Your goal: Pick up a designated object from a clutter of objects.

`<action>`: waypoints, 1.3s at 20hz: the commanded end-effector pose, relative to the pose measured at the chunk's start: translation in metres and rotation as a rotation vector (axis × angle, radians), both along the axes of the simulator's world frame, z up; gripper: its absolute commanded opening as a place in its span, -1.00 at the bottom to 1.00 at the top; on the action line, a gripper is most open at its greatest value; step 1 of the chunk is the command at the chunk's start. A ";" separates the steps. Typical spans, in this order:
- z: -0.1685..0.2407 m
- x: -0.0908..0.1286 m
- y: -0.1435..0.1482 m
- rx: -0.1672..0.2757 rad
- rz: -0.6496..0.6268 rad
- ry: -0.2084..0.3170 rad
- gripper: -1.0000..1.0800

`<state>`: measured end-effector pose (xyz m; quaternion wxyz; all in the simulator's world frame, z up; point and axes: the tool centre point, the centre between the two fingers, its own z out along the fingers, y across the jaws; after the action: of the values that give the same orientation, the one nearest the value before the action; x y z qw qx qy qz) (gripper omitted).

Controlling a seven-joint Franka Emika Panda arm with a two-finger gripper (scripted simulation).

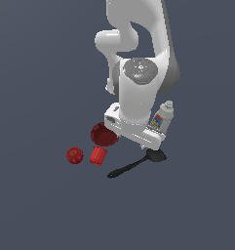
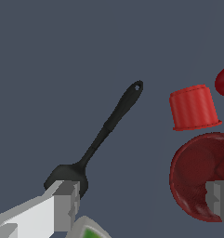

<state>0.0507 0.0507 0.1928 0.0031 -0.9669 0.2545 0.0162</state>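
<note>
Black spatula lying flat, diagonal

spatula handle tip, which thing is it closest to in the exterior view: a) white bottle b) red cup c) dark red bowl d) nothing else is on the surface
b: the spatula lies with its handle end pointing toward the red cup, while its blade end sits near the white bottle.

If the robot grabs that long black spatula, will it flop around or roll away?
Probably neither. The spatula looks like one stiff moulded piece, so it should stay straight. Its flat blade lies on the floor, so rolling seems unlikely. Held near the blade, where the open tool hovers, the long thin handle might dip or swing.
</note>
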 end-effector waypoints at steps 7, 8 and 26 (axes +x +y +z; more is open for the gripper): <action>-0.042 0.012 0.018 -0.008 -0.195 -0.008 0.92; -0.047 0.013 0.020 -0.009 -0.217 -0.008 0.92; -0.119 0.023 0.049 -0.021 -0.532 -0.023 0.92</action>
<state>0.0735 0.0987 0.0771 -0.0002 -0.8702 0.4927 0.0018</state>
